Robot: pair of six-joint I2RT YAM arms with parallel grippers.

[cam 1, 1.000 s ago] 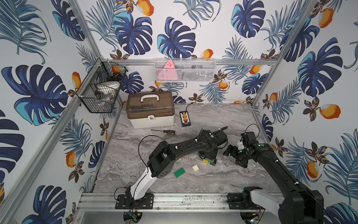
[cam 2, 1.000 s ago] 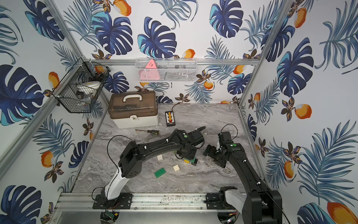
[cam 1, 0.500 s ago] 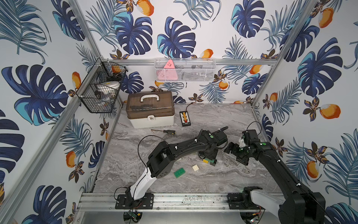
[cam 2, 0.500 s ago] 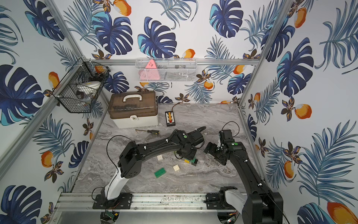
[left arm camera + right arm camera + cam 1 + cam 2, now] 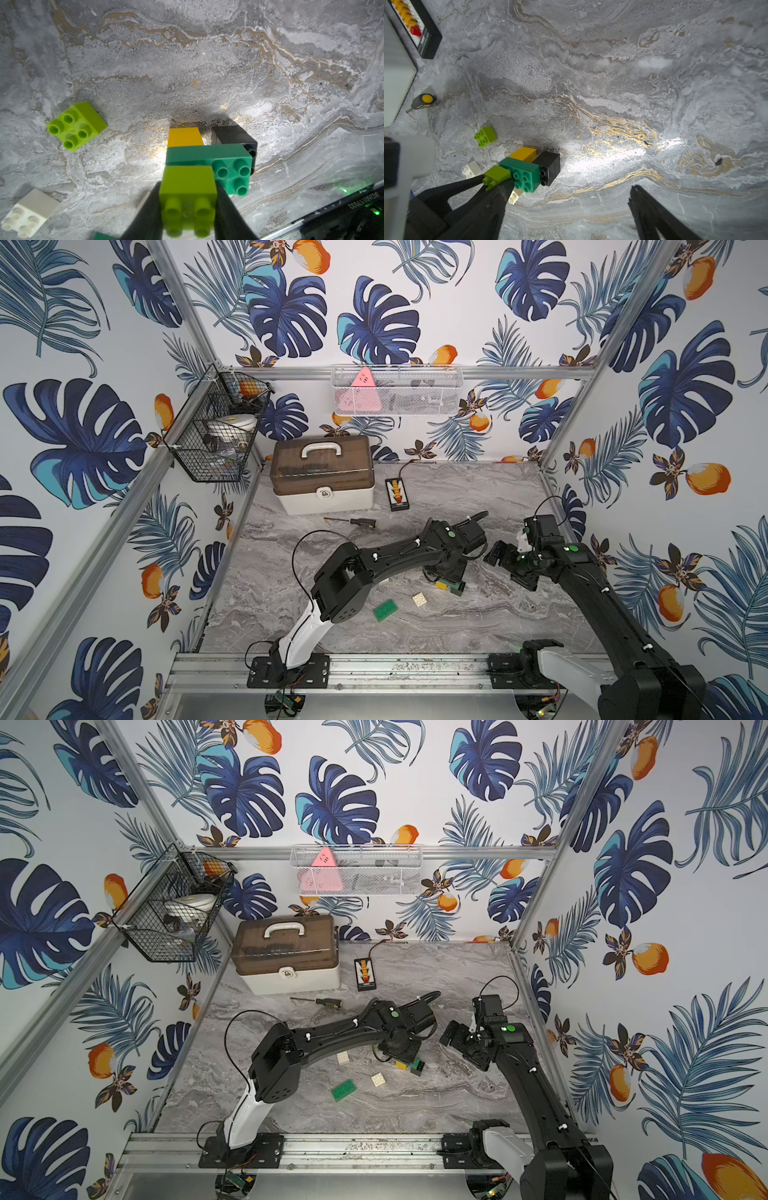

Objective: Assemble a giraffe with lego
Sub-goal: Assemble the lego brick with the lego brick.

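Marble table: giraffe upright, studs up, in left hand.

Upside-down white serial print on black housing, lower right of left wrist view, seemingly including 2601170, marks on pink triangle unreadable

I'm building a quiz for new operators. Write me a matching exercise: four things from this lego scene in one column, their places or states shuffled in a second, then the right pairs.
Things
1. left gripper
2. right gripper
3. loose lime brick
4. screwdriver

States
A. open, holding nothing
B. lies in front of the storage box
C. closed on a lime brick over one end of the dark green brick
D. studs up on the table, joined to nothing

Pairs: 1-C, 2-A, 3-D, 4-B
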